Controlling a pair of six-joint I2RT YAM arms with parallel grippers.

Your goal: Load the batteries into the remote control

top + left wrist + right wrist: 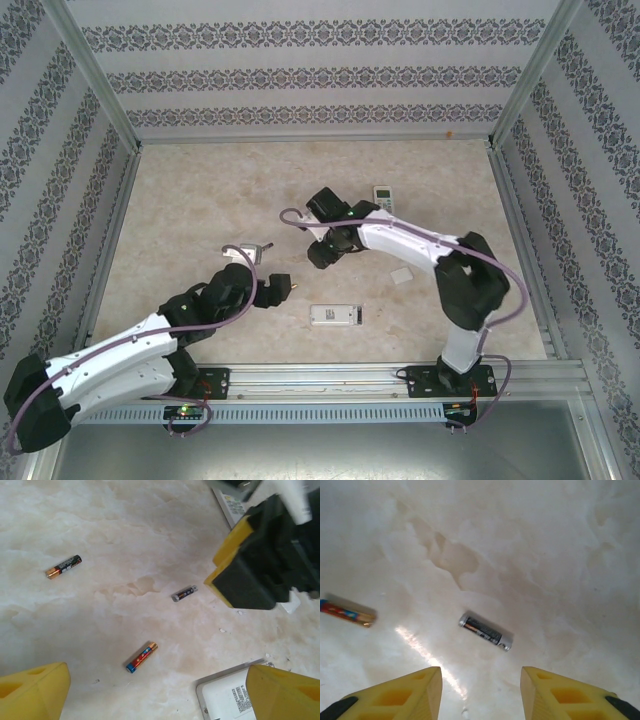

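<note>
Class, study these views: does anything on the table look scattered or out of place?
Yes: lying loose on the table, spread well apart from one another, are a black-and-gold battery, a dark silver battery and a blue-and-red battery.

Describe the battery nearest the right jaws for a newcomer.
On the beige marble-look tabletop, look just ahead of the right arm's open yellow jaws. A short cylindrical battery lies there on its side. It is dark with silver ends, unlike the red-and-blue, gold-tipped battery nearby.
</note>
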